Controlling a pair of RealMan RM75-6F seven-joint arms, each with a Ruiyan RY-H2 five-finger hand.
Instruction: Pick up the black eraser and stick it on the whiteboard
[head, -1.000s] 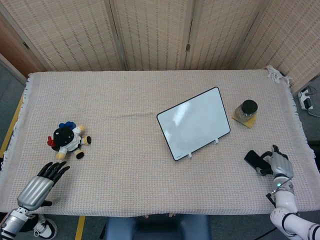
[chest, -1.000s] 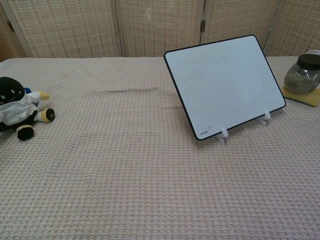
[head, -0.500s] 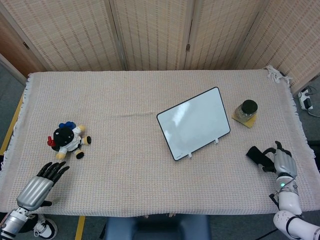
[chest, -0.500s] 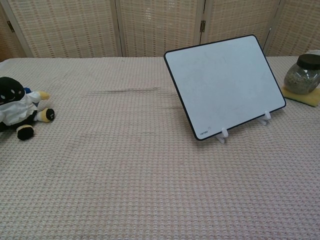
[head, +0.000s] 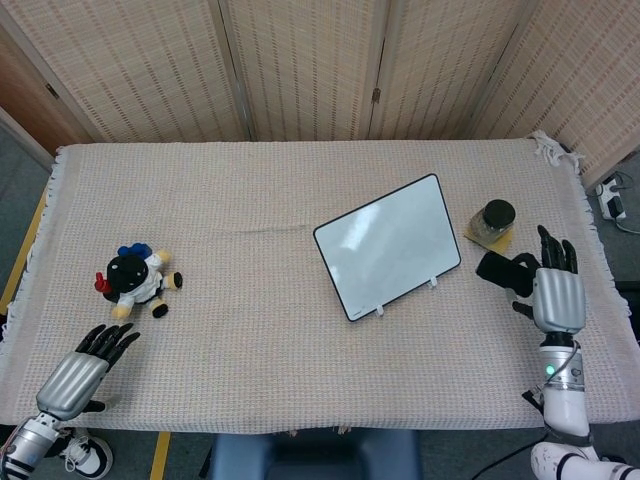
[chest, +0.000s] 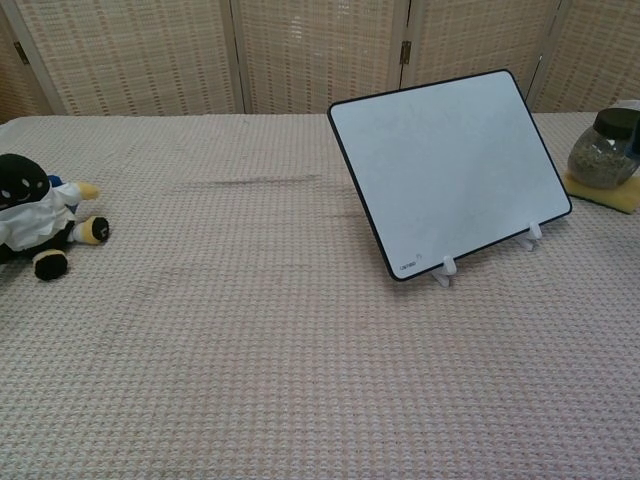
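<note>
In the head view my right hand (head: 555, 287) holds the black eraser (head: 497, 270) above the table's right side, just right of the whiteboard (head: 388, 246) and below the jar. The eraser sticks out to the left of the hand. The whiteboard (chest: 450, 168) leans back on small white feet near the table's middle right, its face blank. My left hand (head: 82, 371) rests at the front left edge, fingers spread, holding nothing. The chest view shows neither hand nor the eraser.
A glass jar (head: 493, 220) with a black lid stands on a yellow sponge right of the board, close to the eraser. A plush toy (head: 134, 279) lies at the left. Woven screens stand behind the cloth-covered table (head: 250, 200).
My right hand has lifted the eraser off the cloth and carried it up and away from the front edge, toward the jar and the board. The left hand stayed put.
</note>
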